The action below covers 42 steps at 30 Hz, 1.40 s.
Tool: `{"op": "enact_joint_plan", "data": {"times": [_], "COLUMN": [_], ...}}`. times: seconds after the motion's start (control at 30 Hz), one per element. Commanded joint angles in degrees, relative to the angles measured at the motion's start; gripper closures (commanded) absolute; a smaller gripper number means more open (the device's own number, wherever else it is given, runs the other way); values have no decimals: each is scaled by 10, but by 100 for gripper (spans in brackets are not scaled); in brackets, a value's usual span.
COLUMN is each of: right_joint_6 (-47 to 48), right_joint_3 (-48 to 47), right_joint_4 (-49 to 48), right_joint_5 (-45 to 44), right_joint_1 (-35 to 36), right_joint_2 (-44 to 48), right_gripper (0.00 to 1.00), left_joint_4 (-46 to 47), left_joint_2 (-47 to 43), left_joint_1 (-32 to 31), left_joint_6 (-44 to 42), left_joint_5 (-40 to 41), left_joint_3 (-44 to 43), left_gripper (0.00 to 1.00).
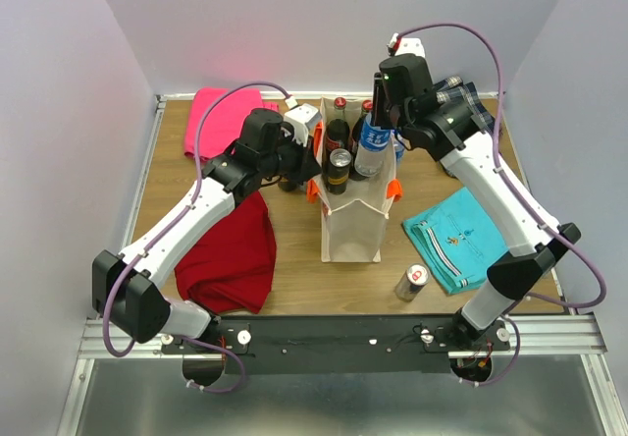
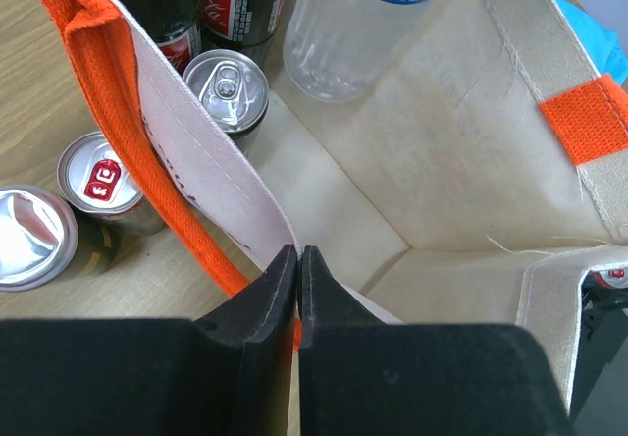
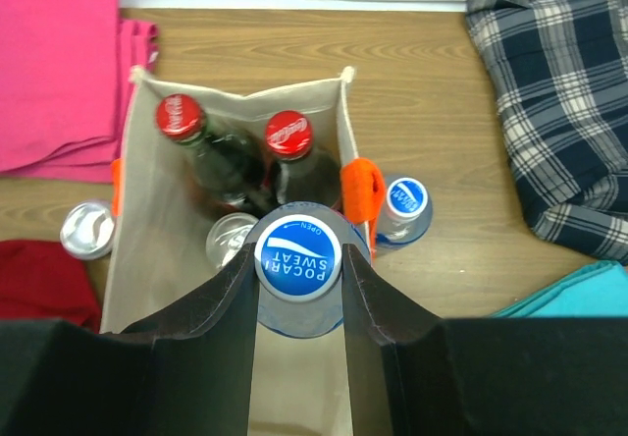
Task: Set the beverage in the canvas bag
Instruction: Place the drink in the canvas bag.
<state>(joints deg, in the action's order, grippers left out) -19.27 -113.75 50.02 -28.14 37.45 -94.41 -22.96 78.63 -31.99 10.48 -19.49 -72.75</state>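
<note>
Left hand [image 2: 298, 284] pinching canvas bag [image 2: 471, 161] rim; right hand [image 3: 299, 271] clamping blue-capped bottle [image 3: 298, 255], hanging upright in bag mouth beside cola bottles [image 3: 290, 134].

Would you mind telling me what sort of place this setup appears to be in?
Probably a robotics lab test cell: plain white walls box in a wooden table, and the left arm and right arm are bolted to a metal rail at its near edge.

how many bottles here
4: two red-capped colas in the canvas bag, a Pocari bottle in the right jaws at its mouth, a blue-capped bottle outside it. More may be hidden.
</note>
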Motion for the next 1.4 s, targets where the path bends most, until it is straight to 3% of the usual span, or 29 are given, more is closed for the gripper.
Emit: {"op": "enact_joint_plan", "data": {"times": [0.0,0.57,1.37], "right_joint_6": [12,29,-16], "right_joint_3": [39,165,281], "right_joint_4": [-142,-268,-338], "right_joint_5": [-63,-75,-44], "right_joint_1": [4,3,15], "right_joint_2": [36,56,58], "right_gripper": [99,99,99], "left_joint_4": [-6,-7,-4], "left_joint_2": [8,21,26], "left_joint_1": [-1,-2,-2], "left_joint_6": [-9,-8,-7], "left_joint_5": [9,11,8], "left_joint_3": [-20,-31,-24], "left_gripper": [86,86,86]}}
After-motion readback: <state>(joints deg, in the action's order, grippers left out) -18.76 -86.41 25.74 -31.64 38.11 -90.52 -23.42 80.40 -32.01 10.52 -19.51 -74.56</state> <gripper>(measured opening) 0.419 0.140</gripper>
